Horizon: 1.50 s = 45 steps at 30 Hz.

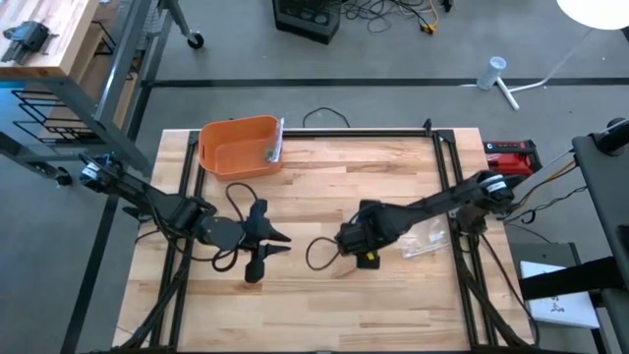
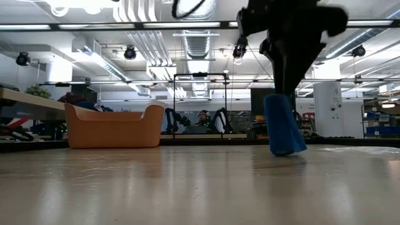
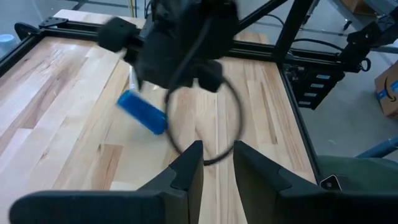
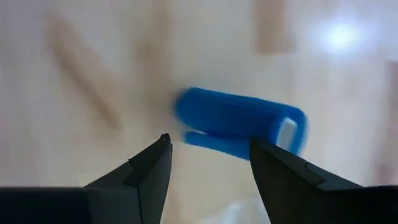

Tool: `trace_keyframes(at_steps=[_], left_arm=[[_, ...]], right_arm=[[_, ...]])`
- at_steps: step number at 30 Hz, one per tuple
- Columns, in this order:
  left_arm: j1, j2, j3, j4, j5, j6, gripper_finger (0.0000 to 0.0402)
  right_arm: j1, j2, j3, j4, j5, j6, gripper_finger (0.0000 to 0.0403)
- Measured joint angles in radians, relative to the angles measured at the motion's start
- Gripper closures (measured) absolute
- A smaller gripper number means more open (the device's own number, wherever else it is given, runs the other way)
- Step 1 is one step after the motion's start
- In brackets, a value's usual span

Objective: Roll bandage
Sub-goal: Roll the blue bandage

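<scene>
The right gripper (image 4: 209, 142) has its two dark fingers (image 4: 152, 167) spread apart, and nothing is pinched between them. Just past the tips lies the blue, soft roll of bandage (image 4: 236, 118), with a white bit showing at one end. I cannot tell if the fingertips touch it.

In the low view the roll (image 2: 284, 125) hangs right under the dark gripper. It leans a little, and its bottom end is down at the wooden table top (image 2: 187, 187).

From above, the right gripper (image 1: 354, 239) is near the middle of the light wooden plank table (image 1: 324, 315). A thin black cable (image 1: 319, 254) makes a loop just beside it. A crumpled clear plastic wrapper (image 1: 428, 244) lies on the table under the right arm.

The left gripper (image 3: 217, 149) has its fingers (image 3: 189, 168) close together, with a small gap between them. It holds nothing. It points at the right gripper and the blue roll (image 3: 143, 112).

From above, the left gripper (image 1: 270, 241) sits a little apart from the right one, on the left half of the table.

An orange plastic tub (image 1: 236, 147) stands at the far edge of the table, well apart from both grippers.
</scene>
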State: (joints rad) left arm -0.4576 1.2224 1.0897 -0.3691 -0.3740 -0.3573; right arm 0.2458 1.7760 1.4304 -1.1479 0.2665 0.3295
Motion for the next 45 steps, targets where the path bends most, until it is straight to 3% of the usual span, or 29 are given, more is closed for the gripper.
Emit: trace_keyframes(at_steps=[10, 16, 26, 29, 33, 39, 45], left_arm=[[0.0, 0.0, 0.0, -0.007, 0.0, 0.004, 0.0324], [0.0, 0.0, -0.005, -0.008, 0.0, 0.0, 0.0324], [0.0, 0.0, -0.006, -0.008, 0.0, 0.0, 0.0324], [0.0, 0.0, -0.006, -0.007, 0.0, 0.0, 0.0324], [0.0, 0.0, -0.006, -0.007, -0.006, 0.0, 0.0324], [0.001, 0.0, -0.006, -0.006, -0.009, 0.007, 0.0324], [0.001, 0.0, -0.006, -0.006, -0.009, 0.001, 0.0324]], right_arm=[[-0.016, -0.08, 0.0, -0.024, 0.037, 0.018, 0.0202], [0.034, -0.148, -0.026, -0.037, -0.048, 0.155, 0.0202], [0.103, -0.176, -0.328, -0.042, -0.068, 0.444, 0.0207], [0.092, -0.17, -0.385, 0.03, -0.06, 0.473, 0.0213], [0.053, -0.172, -0.379, 0.147, -0.048, 0.381, 0.022], [-0.028, -0.177, -0.305, 0.318, 0.157, 0.207, 0.023], [-0.142, -0.14, -0.346, 0.549, 0.045, 0.066, 0.0239]])
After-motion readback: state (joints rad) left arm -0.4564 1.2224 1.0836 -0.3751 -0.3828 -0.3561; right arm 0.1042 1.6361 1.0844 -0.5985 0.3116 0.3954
